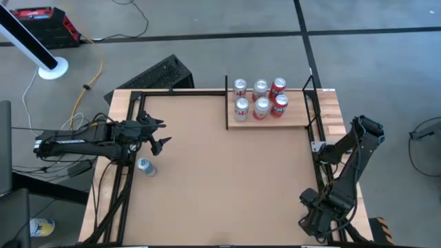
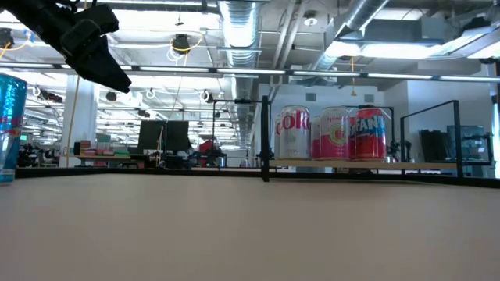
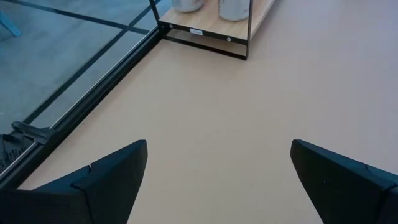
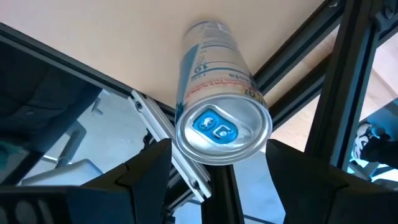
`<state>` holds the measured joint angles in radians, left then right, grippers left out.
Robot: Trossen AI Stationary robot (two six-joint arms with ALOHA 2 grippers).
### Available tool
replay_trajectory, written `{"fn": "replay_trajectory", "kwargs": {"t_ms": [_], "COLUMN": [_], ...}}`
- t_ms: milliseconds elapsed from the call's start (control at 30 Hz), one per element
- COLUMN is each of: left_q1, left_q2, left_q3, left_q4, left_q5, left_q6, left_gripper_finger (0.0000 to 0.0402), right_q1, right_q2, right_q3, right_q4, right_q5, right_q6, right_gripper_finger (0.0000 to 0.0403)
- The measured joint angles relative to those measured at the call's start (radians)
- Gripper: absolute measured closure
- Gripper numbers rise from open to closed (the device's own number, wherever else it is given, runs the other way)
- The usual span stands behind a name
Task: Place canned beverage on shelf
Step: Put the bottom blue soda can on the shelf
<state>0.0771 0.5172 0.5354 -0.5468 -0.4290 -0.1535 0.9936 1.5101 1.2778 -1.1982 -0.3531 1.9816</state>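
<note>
The right gripper point(image 4: 211, 171) pinches a slim can point(image 4: 217, 106) in its jaws; the left gripper point(image 1: 160, 134) has jaws spread above the surface point(image 1: 227, 179), near the blue can point(image 1: 145, 166)

Smooth matt brown tabletop point(image 1: 220, 172), edged with pale planked wood. Pale wood shelf point(image 1: 298, 121) board with thin black metal posts. On the shelf, six glossy metal cans point(image 1: 260, 98) with printed red and white sides. Beside the tabletop's corner, slim can point(image 4: 217, 106) of shiny silver metal, blue tab on the lid. Matt black plastic fingers point(image 3: 93, 186).
</note>
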Motion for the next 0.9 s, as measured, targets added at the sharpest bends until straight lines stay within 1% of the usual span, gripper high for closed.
{"fn": "replay_trajectory", "kwargs": {"t_ms": [500,667,733,900], "left_q1": [0.000,0.000,0.000,0.000], "left_q2": [0.000,0.000,0.000,0.000], "left_q3": [0.000,0.000,0.000,0.000], "left_q4": [0.000,0.000,0.000,0.000], "left_q5": [0.000,0.000,0.000,0.000], "left_q6": [0.000,0.000,0.000,0.000], "left_gripper_finger": [0.0019,0.0019,0.0019,0.0019], "right_q1": [0.000,0.000,0.000,-0.020], "right_q2": [0.000,-0.004,-0.005,-0.002], "right_q3": [-0.001,-0.046,-0.062,-0.066], "right_q4": [-0.024,0.032,0.058,0.060], "right_q5": [0.015,0.009,0.006,0.006], "right_q6": [0.000,-0.005,-0.032,-0.072], "right_gripper_finger": [0.0116,0.0116,0.0116,0.0116]}}
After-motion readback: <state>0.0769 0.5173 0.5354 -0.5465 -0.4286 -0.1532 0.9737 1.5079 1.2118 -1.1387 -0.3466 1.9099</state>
